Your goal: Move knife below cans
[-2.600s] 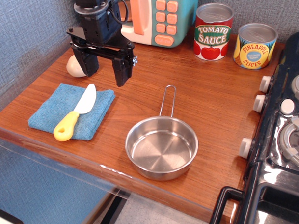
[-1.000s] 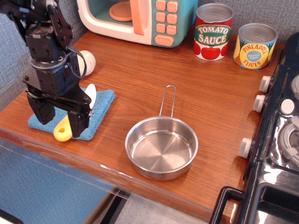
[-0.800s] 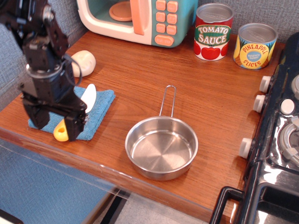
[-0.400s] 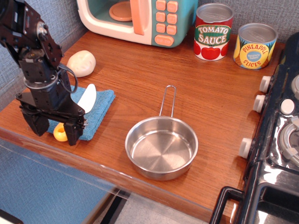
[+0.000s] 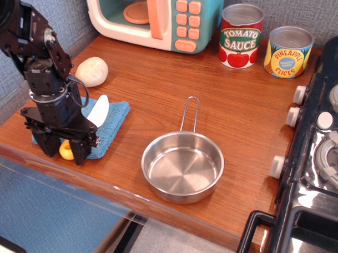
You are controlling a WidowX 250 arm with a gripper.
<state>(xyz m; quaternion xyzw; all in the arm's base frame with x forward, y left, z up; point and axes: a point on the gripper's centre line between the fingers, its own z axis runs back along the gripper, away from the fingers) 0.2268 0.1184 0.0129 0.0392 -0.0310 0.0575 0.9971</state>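
The knife (image 5: 99, 110) lies on a blue cloth (image 5: 114, 118) at the front left, white blade pointing back, yellow handle (image 5: 65, 150) toward the front edge. My gripper (image 5: 64, 150) points down over the handle, with one finger on each side of it; the handle fills the gap between them. The knife rests on the cloth. The cans stand at the back right: the red Tomato Sauce can (image 5: 241, 37) and, to its right, the yellow Pineapple Slices can (image 5: 288, 52). They are far from the gripper.
A steel pan (image 5: 183, 167) sits at the front middle, handle pointing back. A white egg-shaped toy (image 5: 91, 71) lies behind the cloth. A toy microwave (image 5: 159, 18) stands at the back. A black stove (image 5: 325, 154) borders the right side. The counter's front edge is close to the gripper.
My gripper came from above the back of the cloth, moved forward and down over the knife's handle, and its fingers have narrowed around the handle. The knife has not moved.
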